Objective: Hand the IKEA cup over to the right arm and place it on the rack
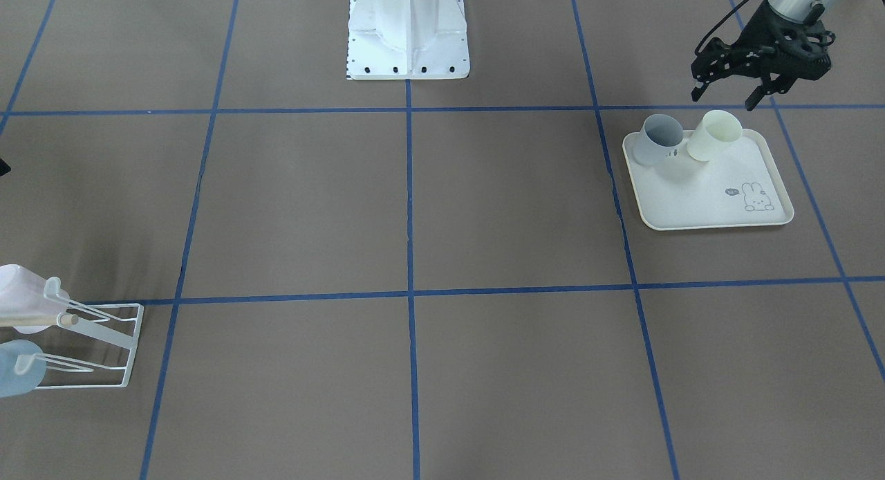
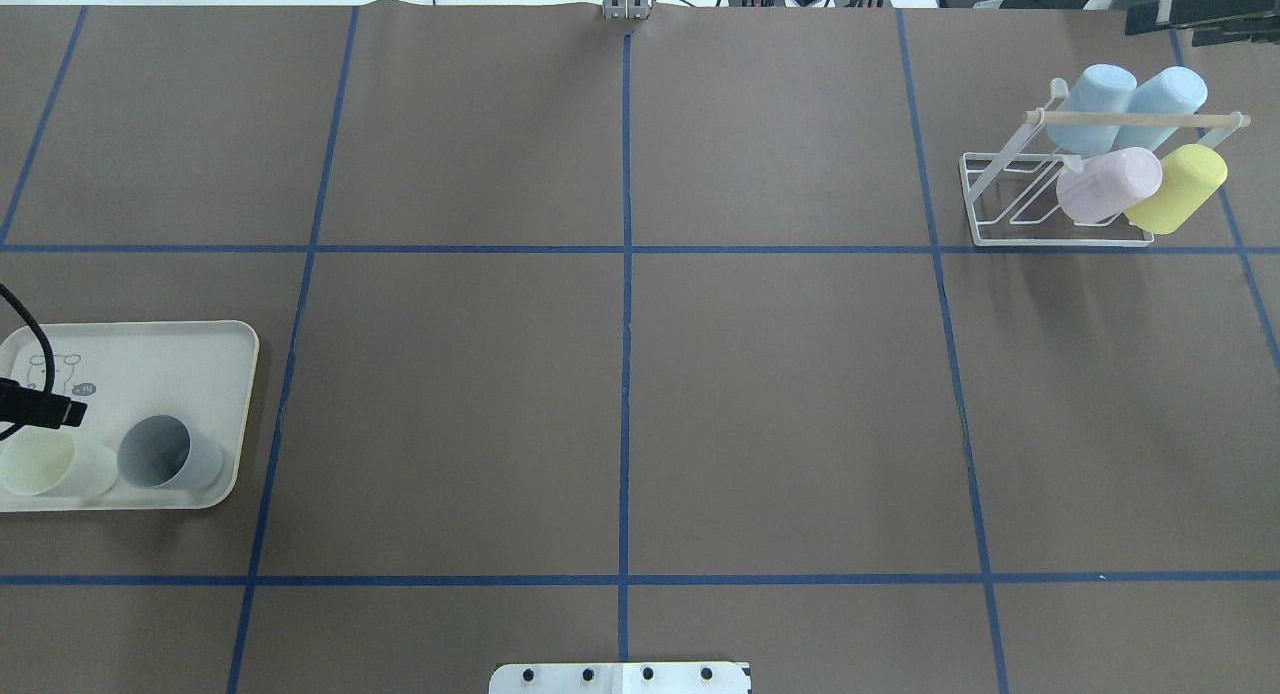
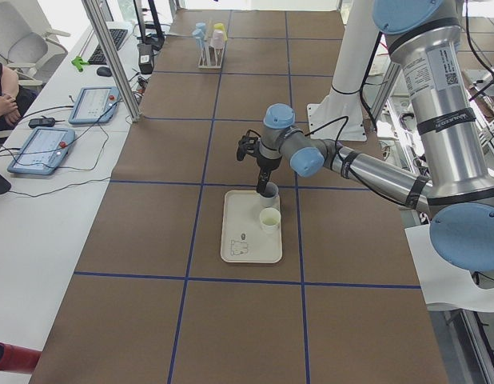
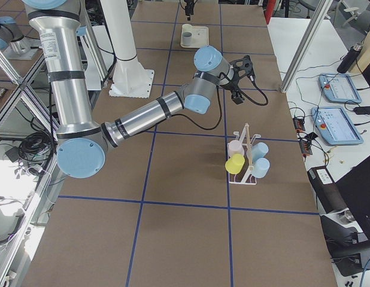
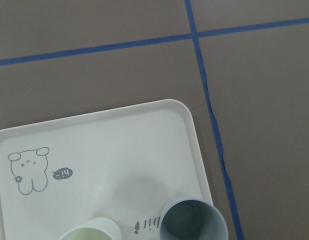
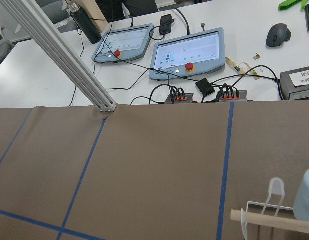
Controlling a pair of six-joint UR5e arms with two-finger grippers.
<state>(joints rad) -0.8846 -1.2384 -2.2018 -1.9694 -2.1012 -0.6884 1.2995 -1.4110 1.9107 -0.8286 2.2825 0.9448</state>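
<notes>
Progress, we judge, is partial: four cups (image 2: 1108,186) sit on the rack (image 2: 1010,214), a grey cup (image 1: 657,140) and a cream cup (image 1: 714,135) wait on the tray (image 1: 698,203) below the open, empty left tool (image 1: 726,94), and the right tool (image 4: 243,66) is open too.

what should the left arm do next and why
Probably lower the left gripper onto the rim of one of the cups on the tray. It hangs open and empty above the grey cup and the cream cup, which both stand upright. I cannot tell which cup it is aiming at. Nothing has been lifted for the hand-over toward the rack.
</notes>
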